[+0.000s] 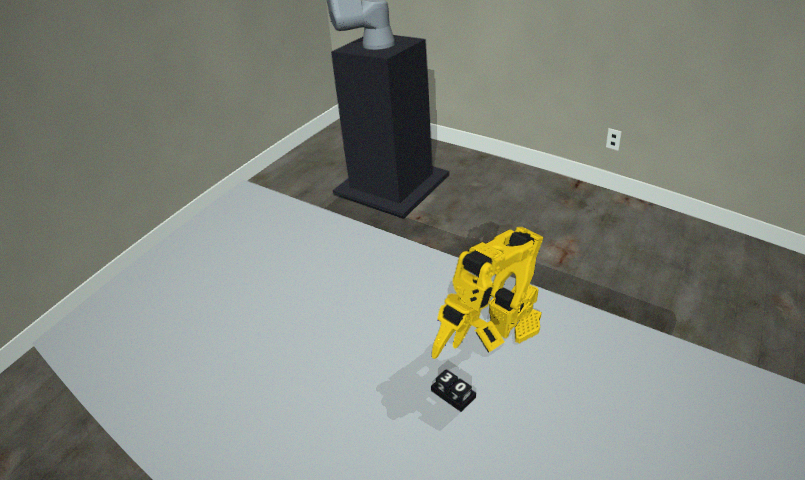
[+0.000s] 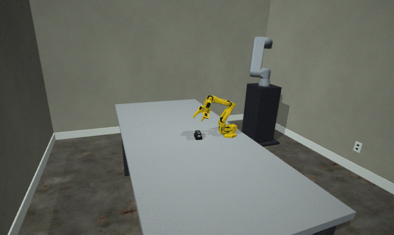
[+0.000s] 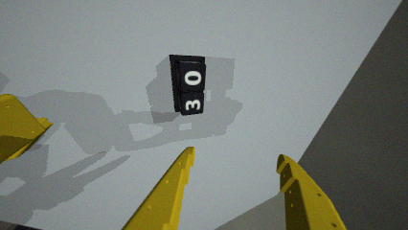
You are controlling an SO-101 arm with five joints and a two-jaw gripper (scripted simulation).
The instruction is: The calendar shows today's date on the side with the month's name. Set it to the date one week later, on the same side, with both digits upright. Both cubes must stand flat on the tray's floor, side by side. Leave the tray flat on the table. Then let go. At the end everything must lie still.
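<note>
Yellow tool (image 3: 235, 184) parted; wrist shows cubes (image 3: 190, 85) 3, 0.

Colours, w/ the table (image 1: 216, 309) as landmark: its top is plain pale grey, no pattern. On it, arm (image 1: 501, 279) is bright yellow w/ black joint blocks; gripper (image 1: 448, 342) fingers yellow too. Near the arm, calendar tray (image 1: 465, 399) is black, cubes (image 1: 452, 385) black w/ white digits, 3 and 0 on top faces. Beyond the table's far edge, pedestal (image 1: 385, 118) is matt black, carrying a light grey arm (image 2: 258, 58). Floor (image 1: 632, 237) around the table is dark brown-grey, mottled, reddish stains. Walls (image 2: 149, 52) dull olive-beige, skirting white, socket (image 1: 612, 139) white.
</note>
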